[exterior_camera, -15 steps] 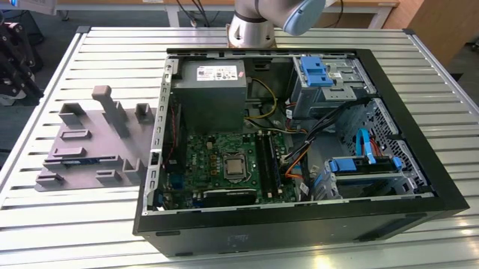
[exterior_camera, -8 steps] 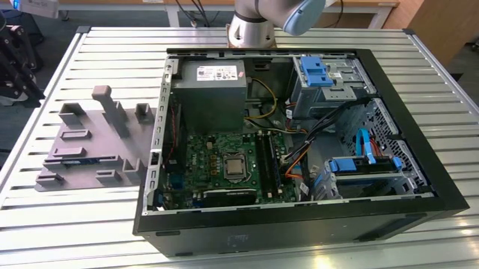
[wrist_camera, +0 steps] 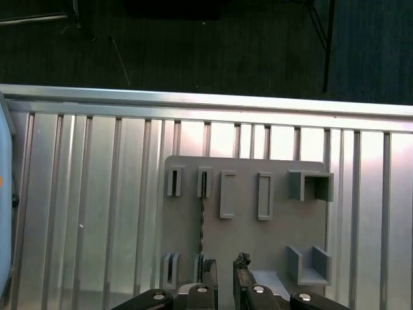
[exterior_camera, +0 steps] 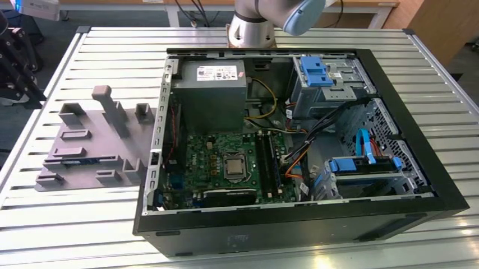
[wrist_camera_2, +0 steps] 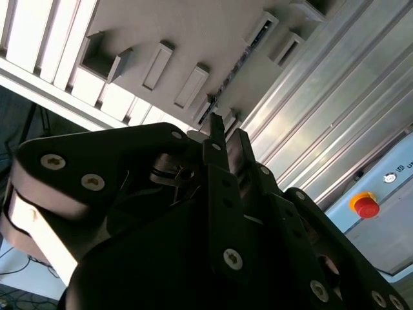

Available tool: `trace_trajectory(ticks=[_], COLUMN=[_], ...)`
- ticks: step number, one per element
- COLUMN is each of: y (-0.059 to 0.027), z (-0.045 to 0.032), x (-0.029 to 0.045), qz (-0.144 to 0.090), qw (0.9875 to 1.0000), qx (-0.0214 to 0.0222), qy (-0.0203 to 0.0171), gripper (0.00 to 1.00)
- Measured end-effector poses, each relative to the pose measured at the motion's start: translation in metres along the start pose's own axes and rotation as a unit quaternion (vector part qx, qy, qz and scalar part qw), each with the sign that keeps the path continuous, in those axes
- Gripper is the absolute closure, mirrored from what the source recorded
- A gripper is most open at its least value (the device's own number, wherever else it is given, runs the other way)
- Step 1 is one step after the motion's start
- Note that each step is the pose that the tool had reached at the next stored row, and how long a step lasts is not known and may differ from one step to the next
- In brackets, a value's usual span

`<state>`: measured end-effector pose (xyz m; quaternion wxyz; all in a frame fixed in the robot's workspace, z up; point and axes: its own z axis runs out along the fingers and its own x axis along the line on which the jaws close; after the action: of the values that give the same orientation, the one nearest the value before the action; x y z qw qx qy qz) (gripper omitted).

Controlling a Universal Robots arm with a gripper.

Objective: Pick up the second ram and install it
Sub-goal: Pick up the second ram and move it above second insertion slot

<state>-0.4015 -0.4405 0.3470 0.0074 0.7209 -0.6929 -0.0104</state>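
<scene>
Dark second ram [wrist_camera: 201, 219] near pincer [wrist_camera: 224, 274]

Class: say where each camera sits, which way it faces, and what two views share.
Exterior view: off the arm, looking down into the open computer case; arm base beyond it.
First wrist view: looks straight down past the hand onto the grey fixture.
Second wrist view: looks along the hand toward that fixture.
Both wrist views share the second ram standing in it.

My silver-grey arm [exterior_camera: 250, 25] stands upright at its base; my black two-finger tool [wrist_camera: 225, 278] points downward, fingers narrowly parted, holding nothing.
</scene>
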Motion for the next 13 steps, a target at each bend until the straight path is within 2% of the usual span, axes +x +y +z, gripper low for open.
trace_trajectory(ticks=[13], y=[0.0], z=[0.003], x=[0.0009], qz=[-0.003], qw=[1.0], qx=[0.0], qy=[0.0001], gripper=[0.75])
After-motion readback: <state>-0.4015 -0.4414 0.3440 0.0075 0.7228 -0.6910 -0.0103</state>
